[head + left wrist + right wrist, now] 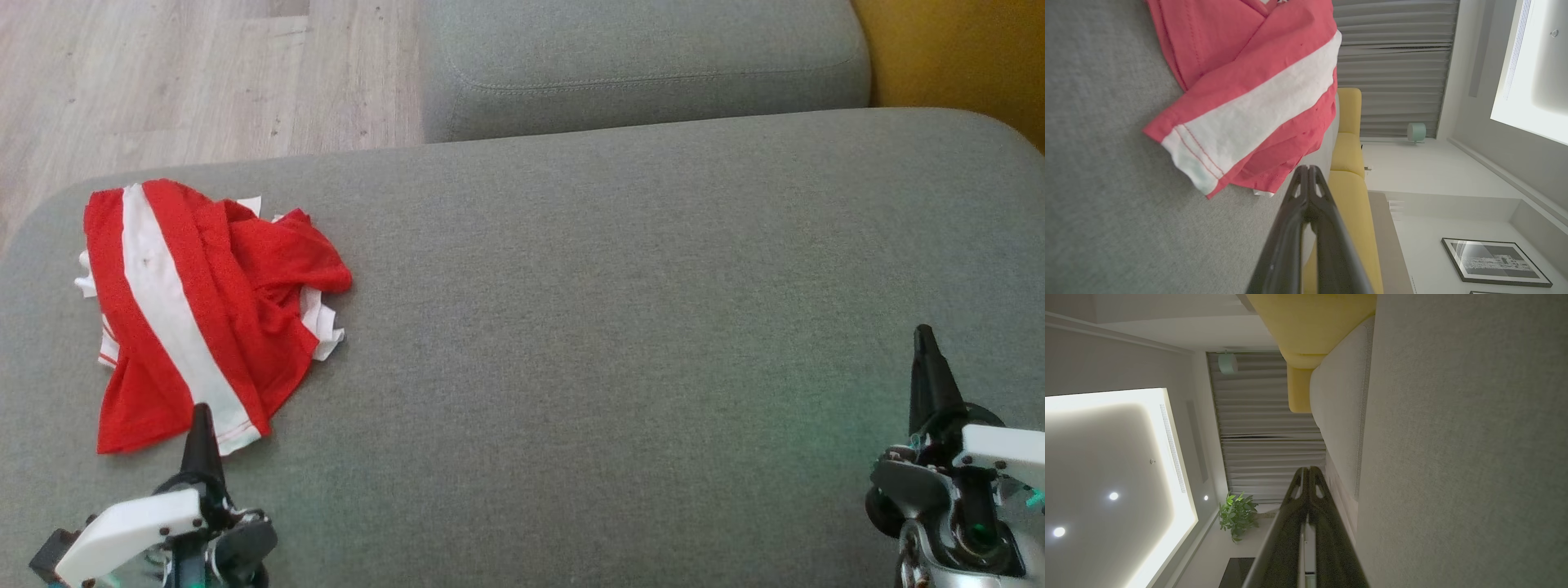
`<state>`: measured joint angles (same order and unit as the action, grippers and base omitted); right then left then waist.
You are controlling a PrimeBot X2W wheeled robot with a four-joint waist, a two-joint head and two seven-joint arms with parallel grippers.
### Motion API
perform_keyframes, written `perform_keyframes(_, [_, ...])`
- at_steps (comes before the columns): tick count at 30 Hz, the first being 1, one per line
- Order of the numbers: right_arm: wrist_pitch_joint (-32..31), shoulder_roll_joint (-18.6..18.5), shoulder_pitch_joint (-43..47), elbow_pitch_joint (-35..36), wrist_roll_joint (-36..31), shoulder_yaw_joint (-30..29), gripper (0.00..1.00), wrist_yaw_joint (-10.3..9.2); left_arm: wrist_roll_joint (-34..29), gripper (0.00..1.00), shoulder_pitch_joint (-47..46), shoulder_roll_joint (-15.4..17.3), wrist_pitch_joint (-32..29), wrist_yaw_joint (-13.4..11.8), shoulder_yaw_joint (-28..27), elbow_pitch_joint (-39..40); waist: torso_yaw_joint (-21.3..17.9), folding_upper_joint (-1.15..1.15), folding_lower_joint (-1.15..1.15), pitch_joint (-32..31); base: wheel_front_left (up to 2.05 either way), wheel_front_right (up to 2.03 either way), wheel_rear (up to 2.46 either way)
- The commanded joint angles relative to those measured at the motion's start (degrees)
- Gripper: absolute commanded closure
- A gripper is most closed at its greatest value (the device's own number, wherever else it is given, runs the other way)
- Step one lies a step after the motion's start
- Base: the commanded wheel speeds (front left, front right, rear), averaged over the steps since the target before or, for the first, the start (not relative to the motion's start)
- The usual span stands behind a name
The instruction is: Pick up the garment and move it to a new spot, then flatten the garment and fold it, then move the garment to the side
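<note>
Nearest me, my left pincer [200, 415] is clenched, fingers pressed tip to tip with nothing between them. The left wrist view confirms this: the two dark fingers meet at a single point and no cloth is caught. My right pincer [924, 335] is likewise clenched and empty, standing well apart from the work at the right side of the grey seat cushion [612, 327].

Just beyond the left pincer lies the garment [204, 302], a red shirt with a broad white stripe. It rests in a crumpled heap on the left part of the cushion, with layers bunched over one another and white edges poking out at both sides. Its near hem sits just ahead of my left fingertips. I cannot confirm contact from these views.

Assessment of progress: no stage shows as complete. The garment is not lifted, flattened or folded. The pick-up, the move to a new spot, the flattening, the folding and the final move aside are all outstanding. The broad bare stretch of cushion to the right of the heap looks suitable for spreading it out.

Farther off, a second cushion [645, 65] butts against the first, with wooden floor [163, 73] at far left and a yellow seat [955, 49] at far right.
</note>
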<state>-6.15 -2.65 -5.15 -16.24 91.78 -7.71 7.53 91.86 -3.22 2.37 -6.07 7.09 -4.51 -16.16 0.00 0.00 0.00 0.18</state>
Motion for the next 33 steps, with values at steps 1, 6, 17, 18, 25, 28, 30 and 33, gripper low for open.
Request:
perform_keyframes(1, [-0.32,-0.22,-1.03,2.22,0.41,1.21,1.0,-0.04,0.33,1.0,-2.97,0.51,-0.4,0.4,-1.98,2.13,0.0,0.0,0.0,0.0,0.0,0.0,0.0])
perform_keyframes(6, [-0.32,-0.22,-1.03,2.22,0.41,1.21,1.0,-0.04,0.33,1.0,-2.97,0.51,-0.4,0.4,-1.98,2.13,0.0,0.0,0.0,0.0,0.0,0.0,0.0])
perform_keyframes(17, [0.99,0.18,0.88,-2.28,-0.66,0.97,0.0,0.0,-0.36,0.0,1.37,-0.21,1.0,-0.02,0.65,-2.02,-0.05,0.0,0.0,0.06,0.0,0.0,0.0])
perform_keyframes(18, [1.16,0.18,0.87,-2.19,-0.81,1.04,0.0,0.0,-0.42,0.0,1.4,-0.2,1.17,-0.02,0.66,-1.9,-0.06,0.0,0.0,0.07,0.0,0.0,0.0])
perform_keyframes(25, [2.34,0.15,0.71,-1.58,-3.21,1.7,0.0,0.0,-1.48,0.0,1.54,-0.16,2.35,0.0,0.26,-1.34,-0.04,0.0,0.0,0.06,0.0,0.0,0.0])
perform_keyframes(28, [2.68,0.14,0.63,-1.25,-4.31,1.75,0.0,-0.01,-2.08,0.0,1.54,-0.15,2.68,0.01,0.17,-1.21,-0.04,0.0,0.0,0.05,0.0,0.0,0.0])
perform_keyframes(30, [3.02,0.14,0.56,-0.9,-5.43,1.78,0.0,-0.01,-2.77,0.0,1.51,-0.14,3.02,0.02,-0.1,-1.03,-0.03,0.0,0.0,0.05,0.0,0.0,0.0])
perform_keyframes(33, [3.53,0.13,0.47,-0.33,-7.42,1.72,0.0,-0.01,-3.73,0.0,1.43,-0.12,3.52,0.03,-0.65,-0.85,-0.03,0.0,0.0,0.04,0.0,0.0,0.0])
